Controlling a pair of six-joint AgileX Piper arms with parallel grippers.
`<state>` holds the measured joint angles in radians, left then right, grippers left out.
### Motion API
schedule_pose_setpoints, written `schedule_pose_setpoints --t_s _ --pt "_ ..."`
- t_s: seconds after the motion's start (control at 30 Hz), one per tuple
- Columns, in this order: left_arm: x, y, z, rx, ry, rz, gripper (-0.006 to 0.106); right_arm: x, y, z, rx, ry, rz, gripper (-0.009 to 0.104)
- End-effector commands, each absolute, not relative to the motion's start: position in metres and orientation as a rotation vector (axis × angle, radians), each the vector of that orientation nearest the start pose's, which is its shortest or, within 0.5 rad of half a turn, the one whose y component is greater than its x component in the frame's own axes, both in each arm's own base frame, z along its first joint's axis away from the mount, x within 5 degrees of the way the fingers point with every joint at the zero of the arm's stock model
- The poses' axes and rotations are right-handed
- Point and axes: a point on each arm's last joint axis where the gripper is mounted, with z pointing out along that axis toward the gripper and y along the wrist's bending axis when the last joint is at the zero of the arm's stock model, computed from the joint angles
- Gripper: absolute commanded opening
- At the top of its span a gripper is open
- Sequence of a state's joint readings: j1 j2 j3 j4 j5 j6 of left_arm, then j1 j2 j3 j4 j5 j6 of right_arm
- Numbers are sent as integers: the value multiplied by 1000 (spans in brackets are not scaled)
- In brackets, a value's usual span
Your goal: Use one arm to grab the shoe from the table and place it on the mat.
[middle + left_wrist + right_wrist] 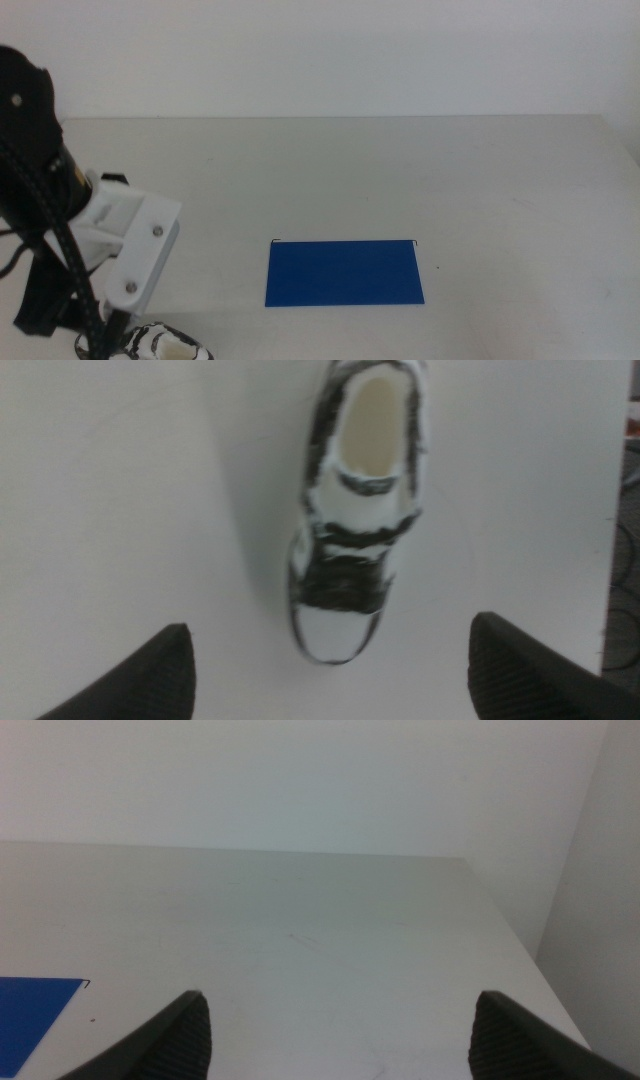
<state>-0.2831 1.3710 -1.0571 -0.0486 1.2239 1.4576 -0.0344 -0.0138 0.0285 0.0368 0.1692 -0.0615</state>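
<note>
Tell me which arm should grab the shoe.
Left. Its end effector is open, hanging right over the shoe, jaws either side of the toe. The right end effector is not over the shoe, seeing only bare table and a corner of the mat.

A plain white wall (330, 55) rises behind the far edge.

Lab: bare white table (400, 170), arm (60, 200)

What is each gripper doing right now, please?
Left gripper: open, empty, above the shoe.
Right gripper: open, empty, waiting.
</note>
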Motion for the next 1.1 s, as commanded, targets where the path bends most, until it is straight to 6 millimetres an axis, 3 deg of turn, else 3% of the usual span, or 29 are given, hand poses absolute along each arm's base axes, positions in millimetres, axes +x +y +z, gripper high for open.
schedule_pose_setpoints --t_s 0.0,0.3,0.6,1.07 --pt "217 -71 287 -2455 -2078 45 93 55 -2 201 -7 1558 -65 66" --pt "212 -69 264 -2439 -2069 74 93 55 -2 201 -7 1558 -65 66" --pt "219 -75 243 -2677 -1947 17 93 55 -2 201 -7 1558 -65 66" --pt "245 -85 194 -2576 -1934 153 93 55 -2 201 -7 1558 -65 66"
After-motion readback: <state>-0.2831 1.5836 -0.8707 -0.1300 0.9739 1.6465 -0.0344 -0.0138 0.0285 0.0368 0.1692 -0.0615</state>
